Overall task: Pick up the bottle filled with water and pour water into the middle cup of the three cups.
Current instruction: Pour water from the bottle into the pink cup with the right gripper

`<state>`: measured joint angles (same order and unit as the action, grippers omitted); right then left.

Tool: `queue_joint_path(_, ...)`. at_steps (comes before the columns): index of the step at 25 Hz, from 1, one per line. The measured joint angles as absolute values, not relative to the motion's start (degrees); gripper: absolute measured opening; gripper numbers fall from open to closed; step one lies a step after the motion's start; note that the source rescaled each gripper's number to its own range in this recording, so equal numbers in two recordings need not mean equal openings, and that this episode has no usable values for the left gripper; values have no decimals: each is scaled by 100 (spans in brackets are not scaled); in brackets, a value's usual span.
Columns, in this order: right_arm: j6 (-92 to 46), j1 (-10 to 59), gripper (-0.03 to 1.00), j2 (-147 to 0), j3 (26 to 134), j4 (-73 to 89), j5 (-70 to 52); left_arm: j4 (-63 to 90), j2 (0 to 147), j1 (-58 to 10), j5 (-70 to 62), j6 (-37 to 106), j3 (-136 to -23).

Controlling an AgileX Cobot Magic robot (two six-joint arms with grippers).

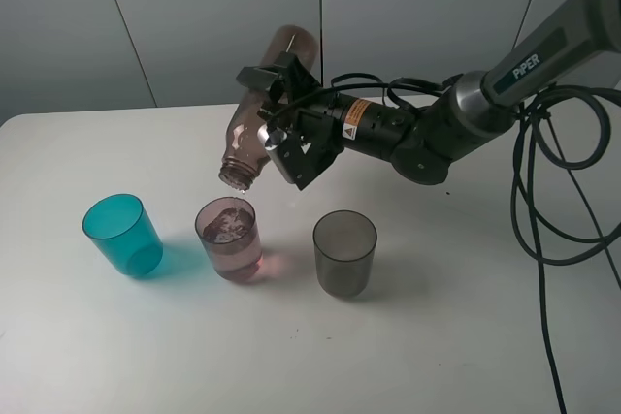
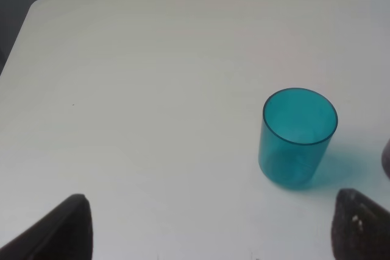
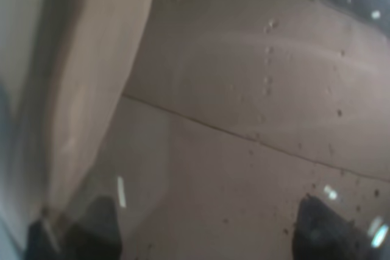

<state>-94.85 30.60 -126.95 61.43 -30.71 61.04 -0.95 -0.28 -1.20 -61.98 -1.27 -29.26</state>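
grey cup [image 1: 344, 254] apart; middle cup [image 1: 229, 239] rim just under bottle [image 1: 247, 138] in right hand [image 1: 283, 115]

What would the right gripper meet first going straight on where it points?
Probably nothing: the right gripper, shut on the bottle, points left above the table; that way looks free, though depth is unclear.

My right end effector [image 1: 279, 113] is clamped on the bottle [image 1: 248, 138], which is slim, translucent smoky brown-grey and capless. The bottle is tipped steeply, base up, with its open threaded mouth pointing down just above the middle cup [image 1: 230, 239]. That pale pink-mauve tumbler stands upright on the desk [image 1: 437, 346], with rippled water inside. The 3 cups make a row: the teal-blue cup [image 1: 121, 235] to its left in the high view, the smoky grey cup [image 1: 343, 254] to its right, both upright.
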Motion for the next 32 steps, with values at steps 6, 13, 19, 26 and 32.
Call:
queue_joint_path(6, -9749, 3060, 0, -12695, 6143, -3082, 6141, -95, -28, -120, -6198, -127, -2926)
queue_joint_path(13, -9829, 3060, 0, -12695, 6143, -3187, 6413, -95, -28, -120, -6198, -127, -2926)
queue_joint_path(19, -9852, 3060, 0, -12695, 6143, -3271, 6441, -95, -28, -120, -6198, -127, -2926)
queue_joint_path(26, -9027, 3060, 0, -12695, 6143, -3394, 6441, -95, -28, -120, -6198, -127, -2926)
queue_joint_path(32, -6598, 3060, 0, -12695, 6143, -3394, 6408, -95, -28, -120, -6198, -127, -2926)
